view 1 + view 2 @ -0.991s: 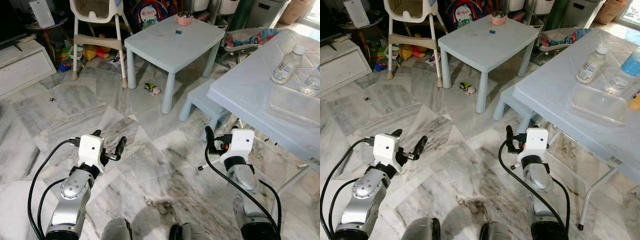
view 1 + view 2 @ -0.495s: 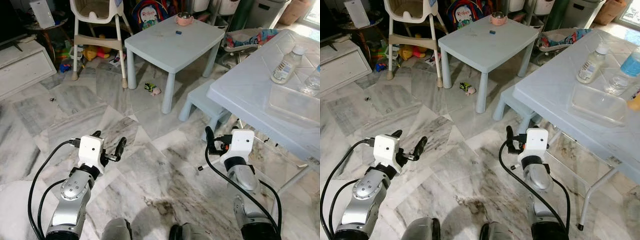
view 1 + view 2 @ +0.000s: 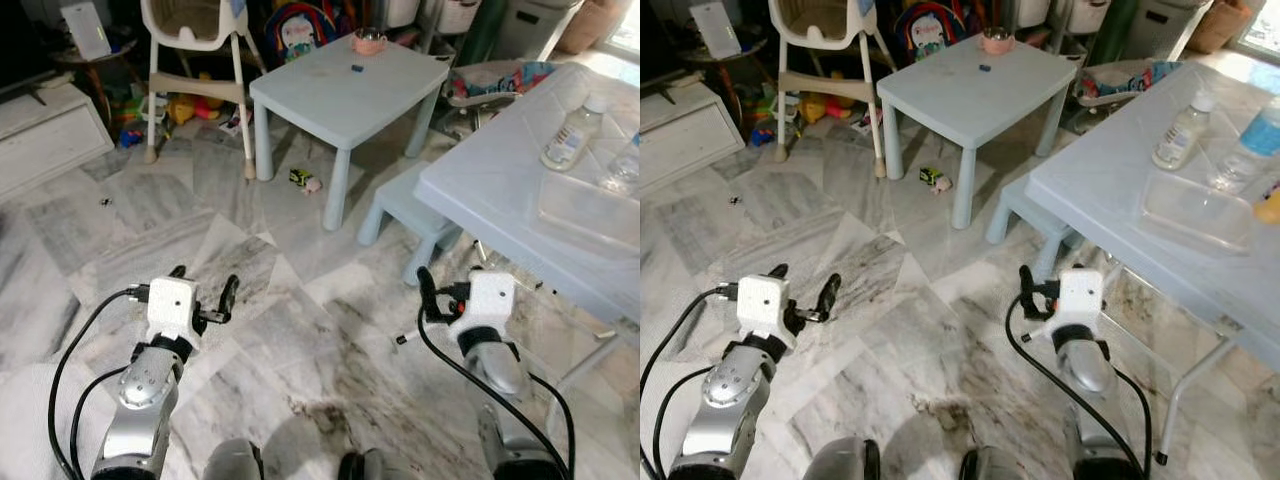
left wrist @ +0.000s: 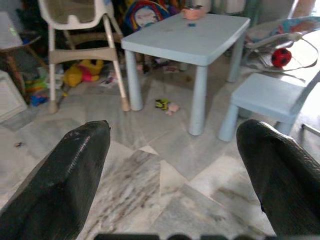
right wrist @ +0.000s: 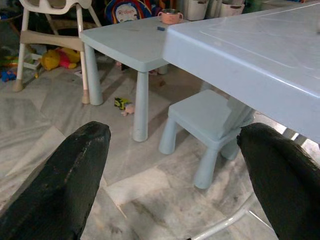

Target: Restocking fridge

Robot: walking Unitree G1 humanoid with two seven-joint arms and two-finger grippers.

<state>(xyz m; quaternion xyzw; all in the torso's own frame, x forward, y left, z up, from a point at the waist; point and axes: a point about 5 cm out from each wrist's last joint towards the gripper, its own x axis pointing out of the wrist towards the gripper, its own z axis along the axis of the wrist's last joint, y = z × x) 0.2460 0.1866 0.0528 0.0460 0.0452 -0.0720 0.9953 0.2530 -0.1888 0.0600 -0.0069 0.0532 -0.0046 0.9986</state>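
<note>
Your left claw (image 3: 203, 292) and right claw (image 5: 175, 165) both spread, empty, above marble floor (image 3: 300, 330); clear bottle (image 3: 566, 137) upright on counter (image 3: 500, 180).

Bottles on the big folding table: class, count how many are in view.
2. A clear bottle with a white cap stands near the folding table's far side; a blue-labelled bottle stands to its right, partly cut off. More may lie beyond the frame.
</note>
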